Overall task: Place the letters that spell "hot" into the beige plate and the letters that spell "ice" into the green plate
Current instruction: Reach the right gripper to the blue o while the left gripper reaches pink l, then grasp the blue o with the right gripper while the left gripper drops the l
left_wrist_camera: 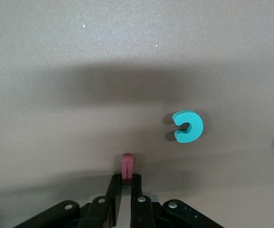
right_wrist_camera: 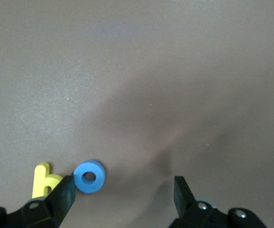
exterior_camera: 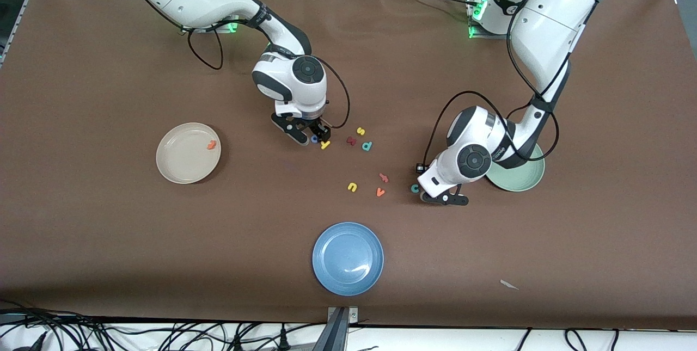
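Note:
My left gripper [left_wrist_camera: 126,178] is shut on the short maroon i [left_wrist_camera: 126,164], low at the table beside the teal c [left_wrist_camera: 188,127]. In the front view that gripper [exterior_camera: 445,198] is close to the c [exterior_camera: 415,188], and the left arm partly covers the green plate [exterior_camera: 525,181]. My right gripper [right_wrist_camera: 122,187] is open and low over the table. The blue o [right_wrist_camera: 89,176] lies just inside one finger and the yellow h [right_wrist_camera: 43,180] just outside it. The beige plate [exterior_camera: 179,168] holds one orange hooked letter [exterior_camera: 211,145].
Between the arms lie a yellow s [exterior_camera: 360,131], a dark red k [exterior_camera: 351,141], a teal d [exterior_camera: 367,146], a yellow u [exterior_camera: 352,187], an orange v [exterior_camera: 380,192] and a salmon-orange letter [exterior_camera: 384,178]. A blue plate [exterior_camera: 347,258] sits nearer the front camera.

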Controlling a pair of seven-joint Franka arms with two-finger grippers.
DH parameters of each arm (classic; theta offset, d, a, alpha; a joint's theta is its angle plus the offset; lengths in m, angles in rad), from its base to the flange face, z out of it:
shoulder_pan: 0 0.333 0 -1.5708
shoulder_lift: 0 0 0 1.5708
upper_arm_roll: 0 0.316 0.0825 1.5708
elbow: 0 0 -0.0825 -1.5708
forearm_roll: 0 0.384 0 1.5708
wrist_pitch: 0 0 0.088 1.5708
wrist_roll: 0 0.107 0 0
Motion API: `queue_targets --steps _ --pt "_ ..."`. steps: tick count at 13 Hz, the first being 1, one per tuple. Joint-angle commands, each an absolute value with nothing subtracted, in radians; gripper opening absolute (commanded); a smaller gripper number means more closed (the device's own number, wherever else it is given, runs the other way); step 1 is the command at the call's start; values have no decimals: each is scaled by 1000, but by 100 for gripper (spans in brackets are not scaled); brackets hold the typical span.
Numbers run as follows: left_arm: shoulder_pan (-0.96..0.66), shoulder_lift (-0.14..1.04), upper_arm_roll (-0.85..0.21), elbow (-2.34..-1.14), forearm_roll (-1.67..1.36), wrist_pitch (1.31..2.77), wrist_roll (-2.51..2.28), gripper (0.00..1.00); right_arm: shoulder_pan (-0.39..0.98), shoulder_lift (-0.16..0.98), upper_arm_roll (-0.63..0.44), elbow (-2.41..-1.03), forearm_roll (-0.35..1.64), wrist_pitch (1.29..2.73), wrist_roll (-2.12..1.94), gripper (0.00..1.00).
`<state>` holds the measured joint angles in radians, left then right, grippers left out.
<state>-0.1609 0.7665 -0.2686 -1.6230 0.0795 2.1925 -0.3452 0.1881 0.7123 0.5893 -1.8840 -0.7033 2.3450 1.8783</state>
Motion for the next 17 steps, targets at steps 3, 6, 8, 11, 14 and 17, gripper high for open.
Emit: queue_targets --steps 3,6,8,11,14,17 --pt "-172 798 -265 -1597 89 2200 -351 0 224 741 552 -1859 -745 2367 1917 92" --pt "-146 753 -265 -1595 95 2185 -345 0 224 741 552 -1859 -746 2367 1916 85" --pt "-124 701 -268 -1597 97 2107 -342 0 224 741 552 -1859 -747 2367 1916 68" --pt "-43 622 -270 -1600 91 1917 -162 0 224 741 552 -1859 -749 2367 1916 58" --pt "76 584 -270 -1617 95 1784 53 0 224 741 552 -1859 -755 2367 1914 47" --pt "173 597 -267 -1638 127 1775 200 0 224 741 552 -1859 -755 2367 1914 27"
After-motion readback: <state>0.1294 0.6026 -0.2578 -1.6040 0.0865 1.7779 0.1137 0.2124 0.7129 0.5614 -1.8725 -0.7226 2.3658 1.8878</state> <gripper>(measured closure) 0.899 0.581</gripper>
